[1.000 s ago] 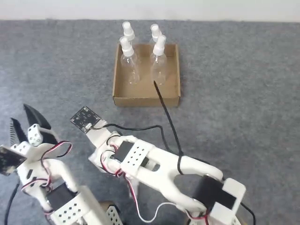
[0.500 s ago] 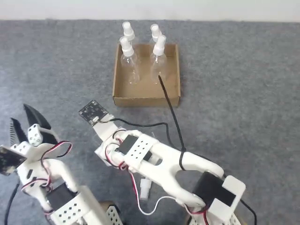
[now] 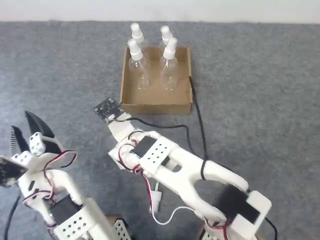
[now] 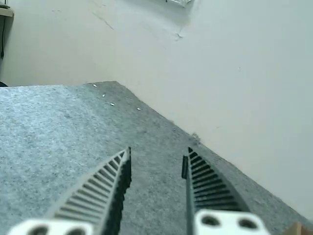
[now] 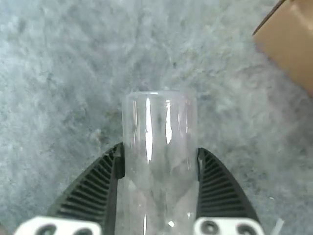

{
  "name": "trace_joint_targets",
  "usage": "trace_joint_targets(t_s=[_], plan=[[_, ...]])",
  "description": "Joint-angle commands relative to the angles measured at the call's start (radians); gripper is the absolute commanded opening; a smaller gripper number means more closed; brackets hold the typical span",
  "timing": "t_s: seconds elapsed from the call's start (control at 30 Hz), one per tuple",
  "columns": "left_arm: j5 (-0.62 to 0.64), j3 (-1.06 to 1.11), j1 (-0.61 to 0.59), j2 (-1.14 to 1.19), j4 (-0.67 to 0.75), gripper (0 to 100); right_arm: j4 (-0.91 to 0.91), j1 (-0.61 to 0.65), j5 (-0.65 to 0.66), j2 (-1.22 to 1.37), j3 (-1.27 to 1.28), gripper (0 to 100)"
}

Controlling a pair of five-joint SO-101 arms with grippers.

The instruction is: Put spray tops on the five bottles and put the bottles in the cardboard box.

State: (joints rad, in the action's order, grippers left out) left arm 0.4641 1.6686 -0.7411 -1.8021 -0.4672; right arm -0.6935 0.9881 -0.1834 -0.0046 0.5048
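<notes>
While the right pincer (image 5: 160, 149) clamps a clear bottle (image 5: 159, 125) between its ribbed black fingers (image 5: 93, 188), the left pincer (image 4: 157, 154) stands with its jaws spread and nothing between them. The gripped bottle lies lengthwise along the right pincer, its flat base reaching out past the fingertips over the grey carpet (image 5: 58, 58). Its neck end runs back toward the wrist and cannot be made out. A corner of the cardboard box (image 5: 291, 39) shows beyond those fingertips and off to one side, apart from the bottle.

From the high camera, the right arm (image 3: 170, 160) stretches across the middle of the table toward the cardboard box (image 3: 156, 106), its wrist board (image 3: 109, 110) just short of the box's near wall. The pincer and the bottle are hidden beneath the arm. Four spray-topped bottles (image 3: 138, 67) stand upright inside the box, crowded toward its far wall, well ahead of the right pincer. A black cable (image 3: 201, 132) runs from the arm up to the box's side wall.

The left pincer (image 3: 21, 127) is raised well apart from the box, off to the side of the right arm. Ahead of its fingertips lie grey carpet and a white wall (image 4: 234, 73).
</notes>
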Motion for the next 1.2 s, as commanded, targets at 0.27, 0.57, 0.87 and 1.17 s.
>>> trace_joint_targets(t_s=[0.27,0.57,0.87,1.17], plan=[[0.057,-0.05,0.054,-0.017,0.029,16,-0.059,-0.036,-0.132,-0.292,0.041,8.0],[0.054,-0.038,0.071,-0.017,0.034,16,-0.199,-0.122,-0.135,-0.433,0.041,8.0],[0.054,-0.038,0.074,-0.017,0.034,16,-0.357,-0.303,-0.138,-0.578,0.046,8.0],[0.054,-0.038,0.074,-0.017,0.034,16,-0.489,-0.475,-0.321,-0.63,0.048,8.2]])
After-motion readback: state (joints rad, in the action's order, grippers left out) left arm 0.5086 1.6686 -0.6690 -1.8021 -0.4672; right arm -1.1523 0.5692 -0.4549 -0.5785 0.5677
